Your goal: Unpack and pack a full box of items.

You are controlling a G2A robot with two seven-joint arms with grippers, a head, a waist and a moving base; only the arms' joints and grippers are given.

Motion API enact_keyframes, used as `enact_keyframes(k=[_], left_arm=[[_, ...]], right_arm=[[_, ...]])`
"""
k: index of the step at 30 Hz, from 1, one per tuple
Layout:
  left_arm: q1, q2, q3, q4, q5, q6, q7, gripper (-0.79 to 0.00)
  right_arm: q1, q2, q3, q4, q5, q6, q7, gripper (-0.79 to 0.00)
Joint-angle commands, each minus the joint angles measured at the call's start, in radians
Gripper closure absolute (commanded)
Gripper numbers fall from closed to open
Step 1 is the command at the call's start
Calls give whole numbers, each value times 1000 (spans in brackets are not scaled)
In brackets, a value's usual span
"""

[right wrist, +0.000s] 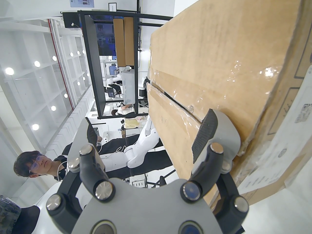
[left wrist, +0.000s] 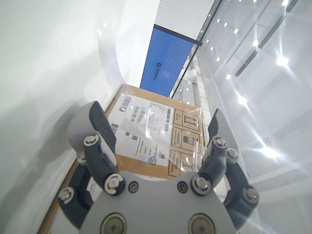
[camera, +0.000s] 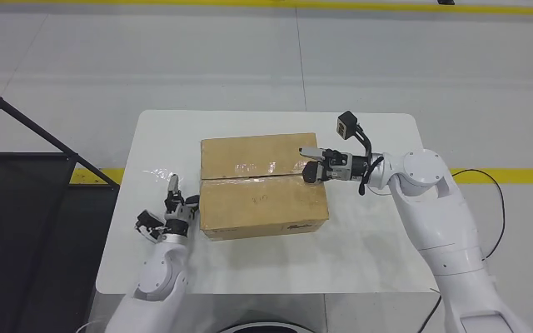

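Right claw agape at box edge.

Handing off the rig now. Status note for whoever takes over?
Left gripper: open, empty, facing the labelled left end of the box.
Right gripper: open, empty, at the box's right end, one finger over the top by the seam.
The box sits on the table, flaps shut, clear tape across the seam.
Done: nothing unpacked. Left: open flaps, unpack, repack.
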Motion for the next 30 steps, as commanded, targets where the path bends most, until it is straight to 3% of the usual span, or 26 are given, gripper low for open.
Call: enact_keyframes(k=[1, 14, 30], left_arm=[[-10, -2, 1, 10, 2, 2, -4, -785], [-91, -16, -14, 86, -12, -15, 22, -785], [-39, -26, -120, -61, -17, -216, 64, -785]], right_arm=[[0, 0, 0, 0, 0, 0, 0, -785], [0, 0, 0, 0, 0, 0, 0, -785], [0, 0, 0, 0, 0, 0, 0, -785]])
